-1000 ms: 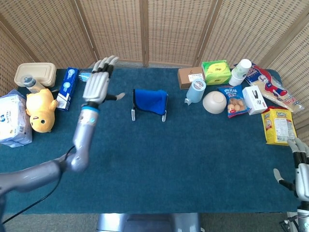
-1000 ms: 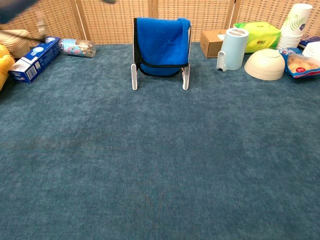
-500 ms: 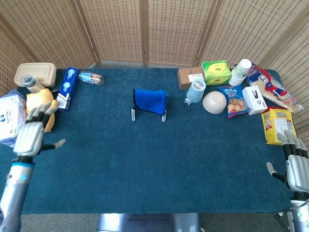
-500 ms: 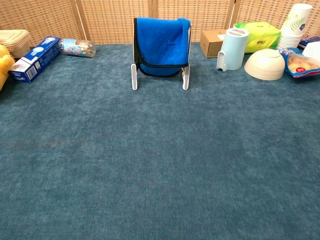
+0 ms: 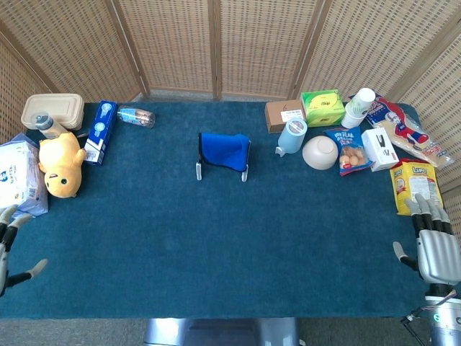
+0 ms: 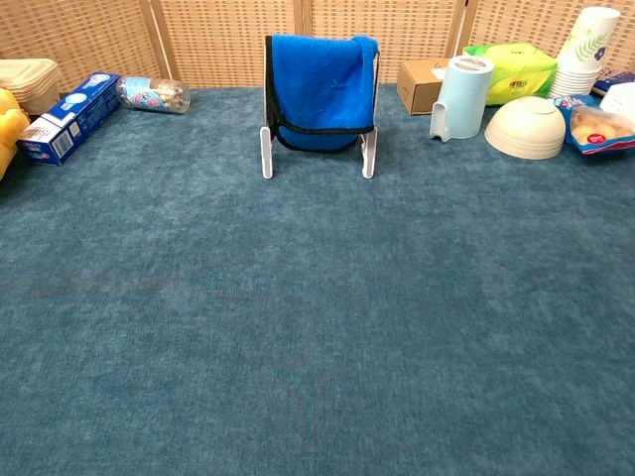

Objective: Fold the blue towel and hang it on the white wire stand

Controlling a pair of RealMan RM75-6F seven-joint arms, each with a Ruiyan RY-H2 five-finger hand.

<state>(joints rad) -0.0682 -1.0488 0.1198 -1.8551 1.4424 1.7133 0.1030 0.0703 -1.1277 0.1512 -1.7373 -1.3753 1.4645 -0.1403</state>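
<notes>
A: Where does the blue towel [image 5: 225, 151] sit relative to the hands?

B: It is draped over the white wire stand [image 5: 199, 171] at the middle of the table [image 5: 230, 252], toward the far side, its width running left to right. Both hands are low at the near corners, well apart from it. The left hand [image 5: 6, 249] is at the near-left edge, the right hand [image 5: 434, 249] at the near-right edge, neither clearly nearer.

A: Are they holding anything?

B: No. The right hand's fingers are spread and empty; the left shows only partly, fingers apart, nothing in it.

A: What does the chest view add?

B: The towel's folded front hanging between the stand's legs, and no hands at all. I judge the task done.
</notes>
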